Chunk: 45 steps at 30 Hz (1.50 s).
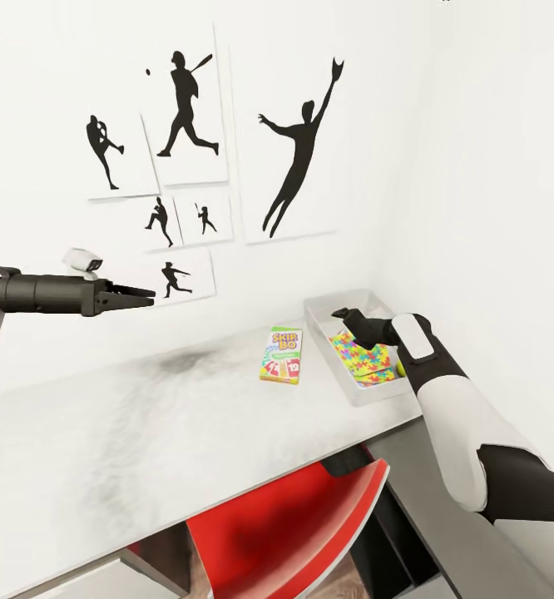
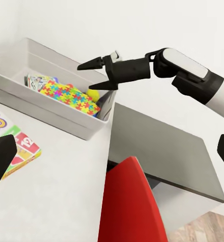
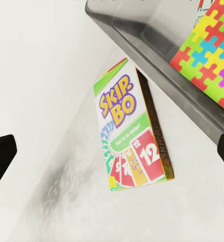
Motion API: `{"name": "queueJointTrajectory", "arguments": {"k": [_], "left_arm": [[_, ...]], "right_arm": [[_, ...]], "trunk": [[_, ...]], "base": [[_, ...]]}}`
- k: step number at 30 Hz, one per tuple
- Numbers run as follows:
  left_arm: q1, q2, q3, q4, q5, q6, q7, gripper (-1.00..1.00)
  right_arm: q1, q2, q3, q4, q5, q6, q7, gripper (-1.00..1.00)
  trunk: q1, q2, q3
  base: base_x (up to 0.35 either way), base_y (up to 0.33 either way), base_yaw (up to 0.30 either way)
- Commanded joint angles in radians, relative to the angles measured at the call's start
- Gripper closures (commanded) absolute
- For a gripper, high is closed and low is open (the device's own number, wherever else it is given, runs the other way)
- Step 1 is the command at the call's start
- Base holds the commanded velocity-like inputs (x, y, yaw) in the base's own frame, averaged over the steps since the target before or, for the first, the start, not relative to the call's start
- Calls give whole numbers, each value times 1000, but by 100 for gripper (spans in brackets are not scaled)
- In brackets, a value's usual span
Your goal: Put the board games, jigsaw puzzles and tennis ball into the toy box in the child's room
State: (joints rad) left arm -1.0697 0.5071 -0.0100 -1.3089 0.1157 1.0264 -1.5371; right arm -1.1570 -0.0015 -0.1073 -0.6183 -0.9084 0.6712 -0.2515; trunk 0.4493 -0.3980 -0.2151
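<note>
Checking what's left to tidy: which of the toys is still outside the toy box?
The Skip-Bo board game, lying flat on the table beside the toy box. The jigsaw puzzles already lie inside the box.

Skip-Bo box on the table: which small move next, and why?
Probably lower the right end effector, which hovers open over the toy box, toward the Skip-Bo box and grasp it. It lies flat on the table beside the toy box, while a jigsaw puzzle already sits inside.

Head high over table (image 1: 144,433); both wrists near, sharing Skip-Bo box (image 3: 132,136).
</note>
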Motion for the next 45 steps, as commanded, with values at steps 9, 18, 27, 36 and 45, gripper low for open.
{"name": "queueJointTrajectory", "arguments": {"k": [9, 18, 27, 36, 45], "left_arm": [[-1, 1, -2, 0, -1, 8, -3, -100], [-1, 1, -2, 0, -2, 9, -3, -100], [-1, 1, -2, 0, -7, 9, 0, -100], [-1, 1, -2, 0, -11, 10, 2, -100], [-1, 1, -2, 2, -12, 11, 8, -100]], "right_arm": [[2, 3, 1, -79, -7, 5, -11, -100], [2, 2, -1, -107, -12, 7, -52, -100], [1, 4, 3, -120, -12, 8, -61, -100], [1, 3, -1, -230, -16, 76, -121, -100], [2, 2, -2, -305, -18, 147, -153, -100]], "trunk": [[1, -2, 11], [1, -2, 26], [1, -2, 40], [1, -2, 55], [1, -2, 69]], "base": [[0, 0, 0], [0, 0, 0], [0, 0, 0], [0, 0, 0], [0, 0, 0]]}}
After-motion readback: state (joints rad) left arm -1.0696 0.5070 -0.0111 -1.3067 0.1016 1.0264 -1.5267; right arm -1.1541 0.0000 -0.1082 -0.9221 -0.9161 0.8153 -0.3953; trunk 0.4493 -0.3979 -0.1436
